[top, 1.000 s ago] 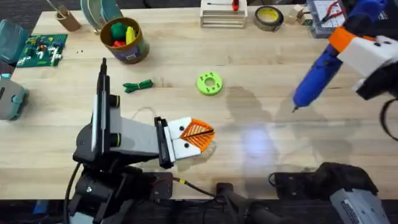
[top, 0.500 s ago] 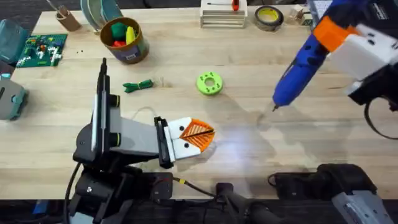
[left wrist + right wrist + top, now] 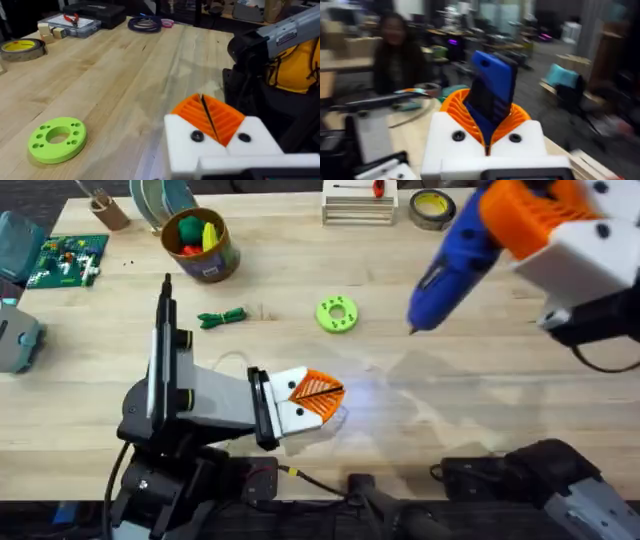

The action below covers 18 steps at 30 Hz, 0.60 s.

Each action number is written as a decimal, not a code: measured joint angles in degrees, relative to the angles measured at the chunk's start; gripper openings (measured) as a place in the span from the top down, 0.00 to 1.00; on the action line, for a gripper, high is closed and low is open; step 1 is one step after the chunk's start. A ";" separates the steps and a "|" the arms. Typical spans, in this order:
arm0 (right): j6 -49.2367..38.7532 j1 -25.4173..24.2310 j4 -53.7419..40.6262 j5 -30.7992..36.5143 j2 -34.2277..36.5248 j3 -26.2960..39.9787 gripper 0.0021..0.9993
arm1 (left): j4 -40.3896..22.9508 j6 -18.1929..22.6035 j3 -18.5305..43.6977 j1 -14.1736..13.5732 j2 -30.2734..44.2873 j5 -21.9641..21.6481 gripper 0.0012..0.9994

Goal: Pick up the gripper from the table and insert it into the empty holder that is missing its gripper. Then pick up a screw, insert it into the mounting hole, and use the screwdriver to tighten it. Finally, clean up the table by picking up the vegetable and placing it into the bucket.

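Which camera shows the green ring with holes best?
The left wrist view. There the green ring lies large and near on the table, its holes easy to see. The overhead view shows it smaller, mid-table. The right wrist view looks elsewhere, at the blue screwdriver.

right claw (image 3: 520, 220): large and blurred under the overhead camera, upper part cut by the top edge
blue cylindrical electric screwdriver (image 3: 445, 265): rear end sticking out past the orange pads; dark tip too small to read
right wrist view: room behind smeared
screw in white finger block (image 3: 297, 408): clear in both wrist views
right arm base (image 3: 560, 480): dark, blurred, cut by the bottom edge
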 joint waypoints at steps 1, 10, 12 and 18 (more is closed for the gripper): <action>-0.03 1.87 1.54 -0.26 0.80 0.00 0.99 | 0.02 -0.07 0.00 0.00 0.00 -0.18 1.00; -0.08 16.05 17.81 -1.12 11.47 0.00 0.99 | 0.09 -0.09 0.00 0.00 0.00 -0.72 1.00; -0.06 18.59 21.52 -1.26 14.09 0.00 0.99 | 0.09 -0.09 0.00 0.00 0.00 -0.72 1.00; -0.08 24.74 33.06 -1.29 22.10 0.00 0.99 | 0.09 -0.10 0.00 0.00 0.00 -0.72 1.00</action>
